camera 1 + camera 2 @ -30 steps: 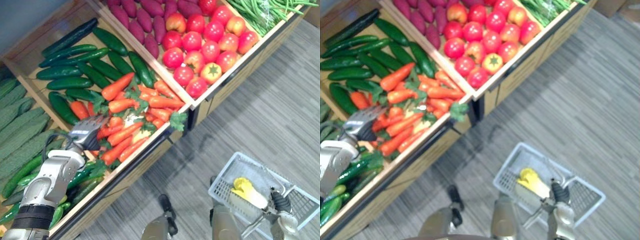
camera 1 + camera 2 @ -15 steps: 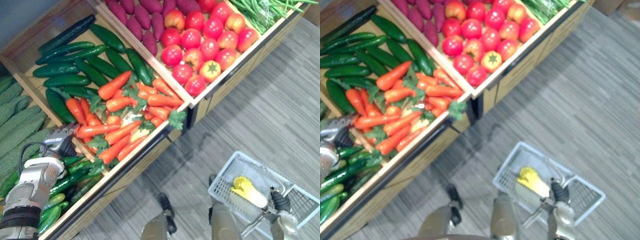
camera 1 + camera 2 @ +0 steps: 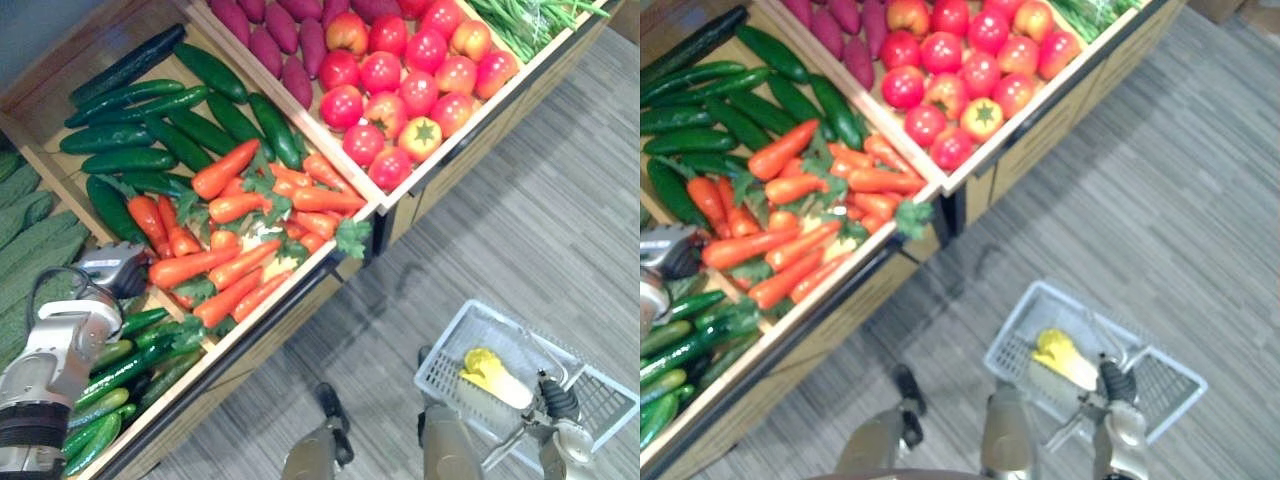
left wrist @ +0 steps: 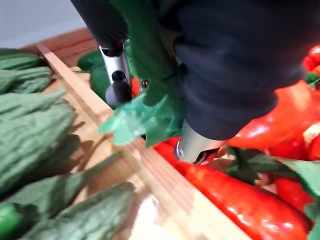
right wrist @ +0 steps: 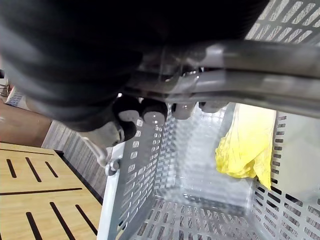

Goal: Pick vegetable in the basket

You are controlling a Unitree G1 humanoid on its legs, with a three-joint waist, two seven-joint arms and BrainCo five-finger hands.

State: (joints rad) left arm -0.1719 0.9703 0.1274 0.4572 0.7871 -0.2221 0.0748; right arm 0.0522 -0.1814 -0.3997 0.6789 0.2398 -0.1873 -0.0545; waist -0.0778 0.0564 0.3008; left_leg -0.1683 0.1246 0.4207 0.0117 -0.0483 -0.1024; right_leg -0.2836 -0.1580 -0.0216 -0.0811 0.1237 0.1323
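Our left hand's (image 3: 112,268) fingers (image 4: 117,75) and thumb (image 4: 195,145) curl round what seems the green leafy top (image 4: 145,117) of a long orange carrot (image 3: 195,266), lying just past them among other carrots (image 3: 320,200). Beneath them runs a wooden divider (image 4: 150,175), bumpy green gourds (image 4: 35,120) beyond it. Our right hand's (image 3: 565,440) fingers wrap the basket's (image 3: 440,350) handle (image 5: 270,85), a yellow vegetable (image 3: 492,376) inside.

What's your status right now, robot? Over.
Left robot hand pinching the leafy top of a carrot at the crate divider. Right robot hand curled round the basket handle. One yellow vegetable in basket. Nothing seen blocking.
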